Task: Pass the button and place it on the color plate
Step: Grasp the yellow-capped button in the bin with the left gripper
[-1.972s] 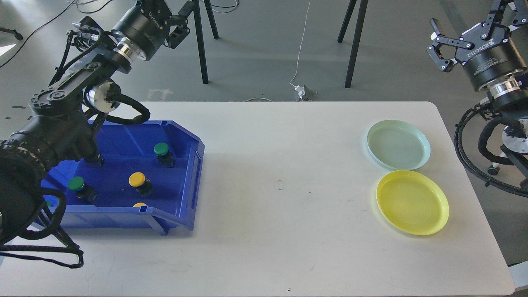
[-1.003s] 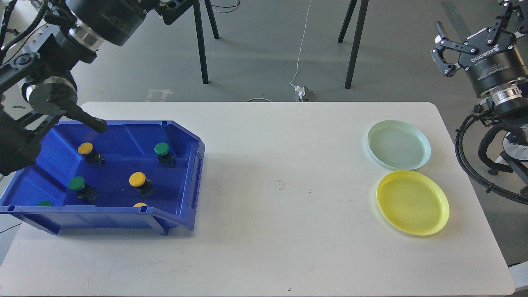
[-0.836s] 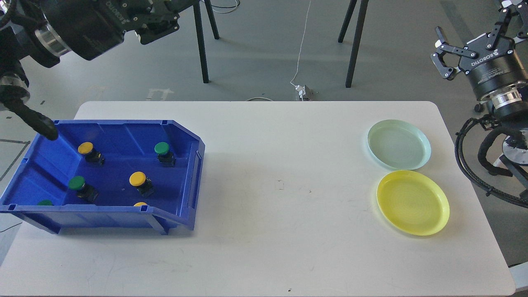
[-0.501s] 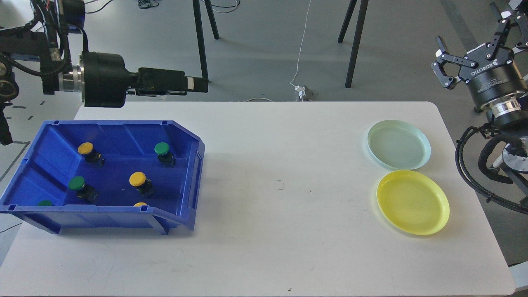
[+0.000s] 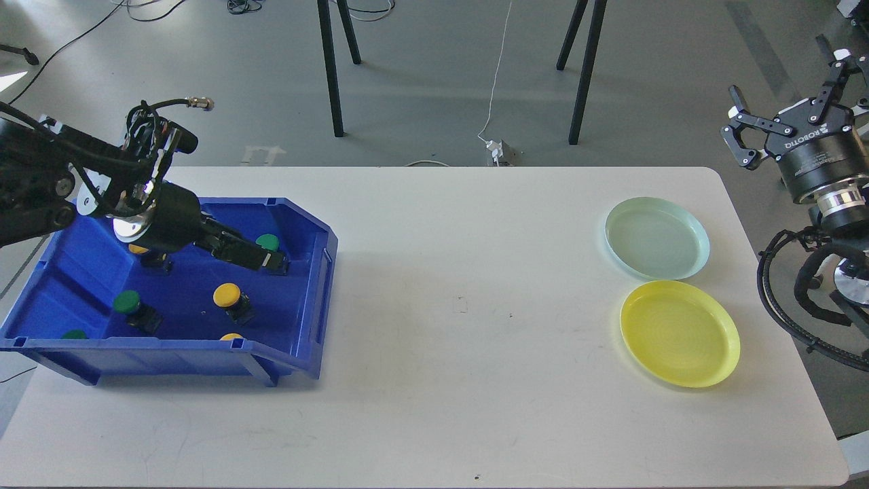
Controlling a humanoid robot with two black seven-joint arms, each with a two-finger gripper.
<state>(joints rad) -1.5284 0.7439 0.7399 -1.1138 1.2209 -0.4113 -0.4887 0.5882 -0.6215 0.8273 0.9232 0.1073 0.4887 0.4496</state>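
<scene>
A blue bin (image 5: 320, 285) at the table's left holds several push buttons with black bases: a green one (image 5: 267, 241), a yellow one (image 5: 226, 295), a green one (image 5: 126, 301), and others partly hidden. My left gripper (image 5: 266, 259) is coming down over the bin, its tip still above the buttons and only overlapping in view the green button near the bin's right wall. It is seen side-on, so I cannot tell its fingers apart. My right gripper (image 5: 787, 109) is open and empty, held high beyond the table's right edge. A pale green plate (image 5: 656, 238) and a yellow plate (image 5: 679, 333) lie at the right.
The white table (image 5: 461, 353) spans the view. Black stand legs (image 5: 330, 75) and a white cable (image 5: 494, 88) are on the floor behind it. My left arm covers the bin's back left part.
</scene>
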